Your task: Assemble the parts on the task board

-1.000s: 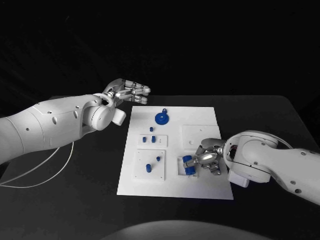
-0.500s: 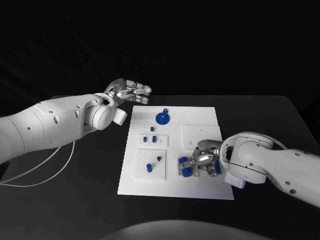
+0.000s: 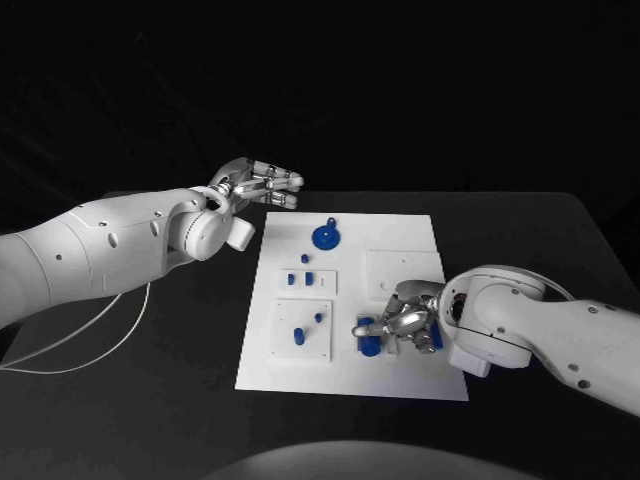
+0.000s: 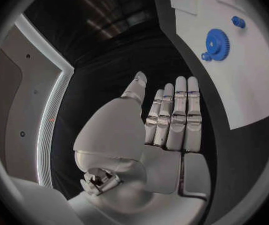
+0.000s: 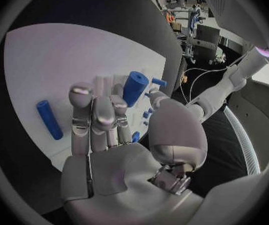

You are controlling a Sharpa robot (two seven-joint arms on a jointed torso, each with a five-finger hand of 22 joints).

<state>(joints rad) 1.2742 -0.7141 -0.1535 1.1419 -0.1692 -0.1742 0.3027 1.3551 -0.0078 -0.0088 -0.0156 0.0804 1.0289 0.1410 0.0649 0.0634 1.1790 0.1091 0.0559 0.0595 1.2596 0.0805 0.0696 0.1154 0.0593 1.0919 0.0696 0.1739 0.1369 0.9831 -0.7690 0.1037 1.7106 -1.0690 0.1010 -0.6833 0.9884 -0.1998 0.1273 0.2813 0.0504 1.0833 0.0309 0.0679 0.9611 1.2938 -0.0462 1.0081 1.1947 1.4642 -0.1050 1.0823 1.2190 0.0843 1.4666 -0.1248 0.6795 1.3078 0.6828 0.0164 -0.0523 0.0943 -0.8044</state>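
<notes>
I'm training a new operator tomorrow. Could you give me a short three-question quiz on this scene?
1. True or false: the left robot hand rests on the task board.
2. Which robot hand is at the blue cylinder? A) left B) right
3. Fill in: the blue gear lies at the board's ___ end, seen from the robot.

Key: 1 false, it hangs off the board's far left corner, holding nothing. 2 B, the right robot hand. 3 far.
</notes>
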